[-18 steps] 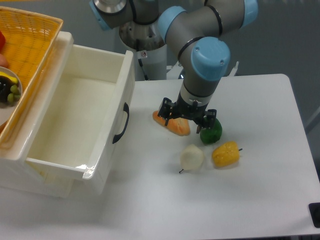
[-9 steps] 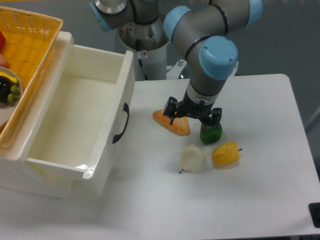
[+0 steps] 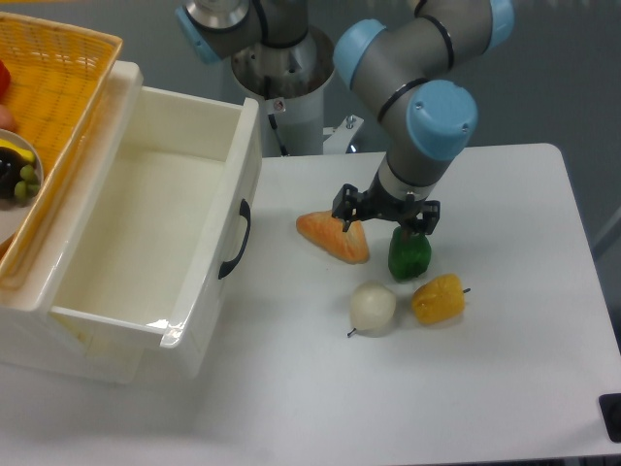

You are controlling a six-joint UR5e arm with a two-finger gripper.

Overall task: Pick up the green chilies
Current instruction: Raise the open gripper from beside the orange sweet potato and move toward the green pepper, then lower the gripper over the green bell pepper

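Green chilies (image 3: 409, 255): stood on the white table (image 3: 505, 369), just behind the yellow pepper (image 3: 438, 299), right of the orange wedge (image 3: 335, 238).
Handling: I judged it light, stiff and slippery; best pinched across the lobed body.
My gripper (image 3: 386, 215): sat just above its top, slightly left; it was open.

A robotics lab is showing here: a grey-and-blue jointed industrial arm (image 3: 417, 87) is standing bolted at 12 o'clock of a plain white table (image 3: 505, 388), with plastic toy vegetables (image 3: 388, 272) lying at centre against bare grey walls.
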